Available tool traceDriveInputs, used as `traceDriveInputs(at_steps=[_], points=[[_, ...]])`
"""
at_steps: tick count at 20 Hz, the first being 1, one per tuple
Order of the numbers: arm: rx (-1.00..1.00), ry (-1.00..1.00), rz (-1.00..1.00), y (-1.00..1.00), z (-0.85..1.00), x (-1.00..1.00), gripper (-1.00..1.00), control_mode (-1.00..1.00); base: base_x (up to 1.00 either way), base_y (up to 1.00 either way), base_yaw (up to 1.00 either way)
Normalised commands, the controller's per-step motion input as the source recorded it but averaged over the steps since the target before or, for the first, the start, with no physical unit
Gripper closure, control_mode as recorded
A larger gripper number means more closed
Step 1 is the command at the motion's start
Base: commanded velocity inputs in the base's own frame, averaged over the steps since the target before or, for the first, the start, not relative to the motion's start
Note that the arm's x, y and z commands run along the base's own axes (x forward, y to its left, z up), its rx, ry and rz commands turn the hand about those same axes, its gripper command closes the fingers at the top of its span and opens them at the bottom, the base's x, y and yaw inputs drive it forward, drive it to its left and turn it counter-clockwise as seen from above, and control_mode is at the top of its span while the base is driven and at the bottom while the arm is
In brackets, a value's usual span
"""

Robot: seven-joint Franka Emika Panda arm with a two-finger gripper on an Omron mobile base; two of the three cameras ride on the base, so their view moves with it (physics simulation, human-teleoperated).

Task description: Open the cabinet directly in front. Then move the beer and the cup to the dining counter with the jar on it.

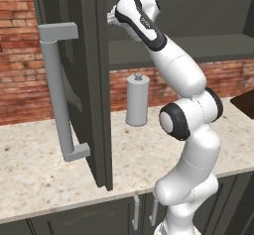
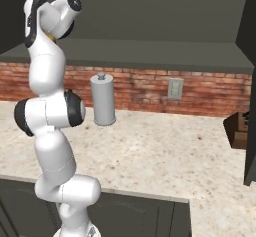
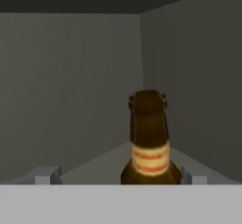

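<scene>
The cabinet's left door [image 1: 92, 80] stands swung open, its long grey bar handle [image 1: 57, 90] facing me. My arm reaches up into the cabinet [image 2: 150, 51]. Inside, the beer [image 3: 149, 142], a brown bottle with a yellowish label, stands upright on the shelf. My gripper [image 3: 120, 176] is open, still short of it. The bottle is beyond the fingertips [image 3: 47, 175], apart from both and nearer the right one. The cup, the dining counter and the jar are out of view.
A tall grey canister with a knob top [image 1: 137, 100] stands on the beige counter [image 1: 44, 169] by the brick wall, under the cabinet. The cabinet's right door [image 2: 250, 81] hangs open at the far right. A brown box [image 2: 240, 128] sits beside it.
</scene>
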Motion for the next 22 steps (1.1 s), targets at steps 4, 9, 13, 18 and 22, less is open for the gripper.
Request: traceDriveInputs(at_steps=[4,9,13,18,22], points=[[0.0,0.0,0.0,0.04,0.0,0.22,-1.0,-1.0,0.0,0.0,0.0],[-0.01,0.0,-0.01,0.07,0.0,0.24,-1.0,-1.0,0.0,0.0,0.0],[-0.01,0.0,-0.01,0.06,0.0,0.23,-1.0,-1.0,0.0,0.0,0.0],[-0.01,0.0,-0.02,0.07,0.0,0.24,-1.0,-1.0,0.0,0.0,0.0],[-0.01,0.0,-0.02,0.07,0.0,0.23,-1.0,-1.0,0.0,0.0,0.0]])
